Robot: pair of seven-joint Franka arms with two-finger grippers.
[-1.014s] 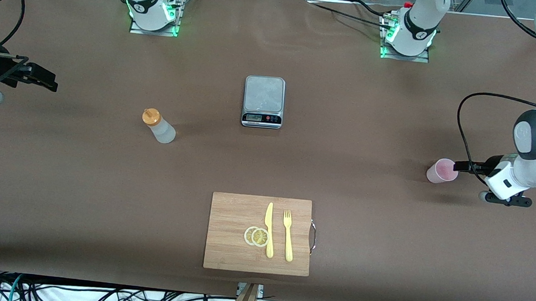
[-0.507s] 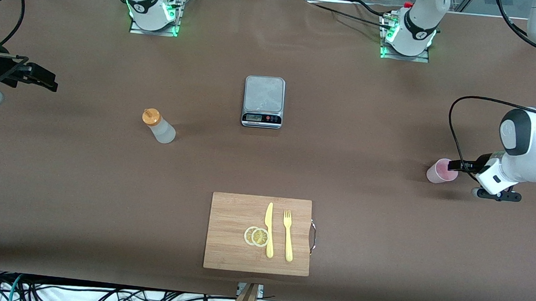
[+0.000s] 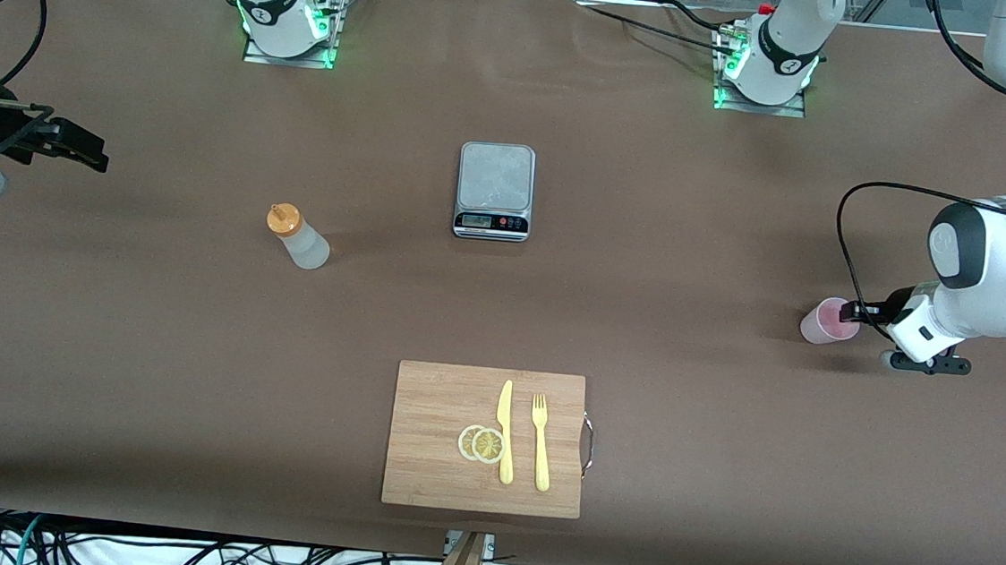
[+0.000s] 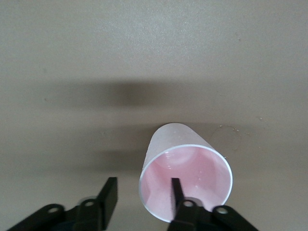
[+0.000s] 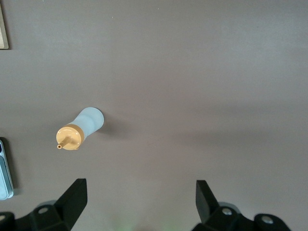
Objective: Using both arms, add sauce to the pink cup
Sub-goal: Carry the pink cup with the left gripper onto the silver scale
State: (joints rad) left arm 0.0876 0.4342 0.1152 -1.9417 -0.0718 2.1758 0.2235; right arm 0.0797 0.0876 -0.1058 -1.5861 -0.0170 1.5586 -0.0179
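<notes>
The left hand (image 4: pixel 142 202) is low at the pink cup (image 3: pixel 827 321), which stands upright on the desk (image 3: pixel 698 199) at the left arm's end; its fingers are spread, one dipped inside the rim, the other outside and not yet touching the wall. The likely risk is that closing on this light, tapered cup off-centre tips it or squeezes it out. The right hand (image 5: pixel 139 202) waits released, up over the right arm's end, well apart from the sauce (image 3: pixel 298 237), which stands upright there. A scale (image 3: pixel 494 190) sits between them, and the cutting board (image 3: pixel 440 403) with knife (image 3: pixel 505 431), fork (image 3: pixel 540 441) and lemon slices (image 3: pixel 481 443) lies nearer the camera; neither blocks either reach.
</notes>
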